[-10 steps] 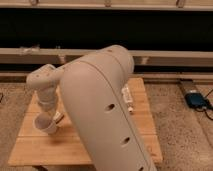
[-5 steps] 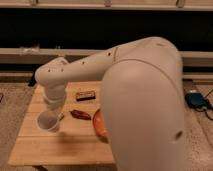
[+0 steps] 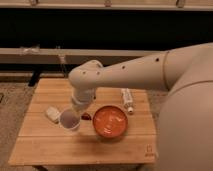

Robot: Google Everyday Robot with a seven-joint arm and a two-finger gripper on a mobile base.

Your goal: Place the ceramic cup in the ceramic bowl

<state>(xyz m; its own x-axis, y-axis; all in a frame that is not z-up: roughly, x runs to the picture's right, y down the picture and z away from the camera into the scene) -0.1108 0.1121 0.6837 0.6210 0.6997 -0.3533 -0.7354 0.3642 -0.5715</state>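
The ceramic cup (image 3: 70, 120) is white and tapered with a greyish inside. It hangs well above the wooden table (image 3: 60, 147), left of centre. My gripper (image 3: 75, 111) reaches down from the big white arm (image 3: 125, 75) and is shut on the cup's rim at its upper right. The ceramic bowl (image 3: 110, 121), orange-red and glossy, sits on the table right of the cup, a small gap away. Nothing lies in the bowl.
A flat white block (image 3: 52, 114) lies just left of the cup. A small dark red item (image 3: 86, 116) sits between cup and bowl. A white tube (image 3: 128, 99) lies behind the bowl. My arm's bulk (image 3: 187, 115) leaves the table's right end in view.
The arm has swung out of the camera's way, uncovering the table. The gripper has carried the cup to the right, closer to the bowl.
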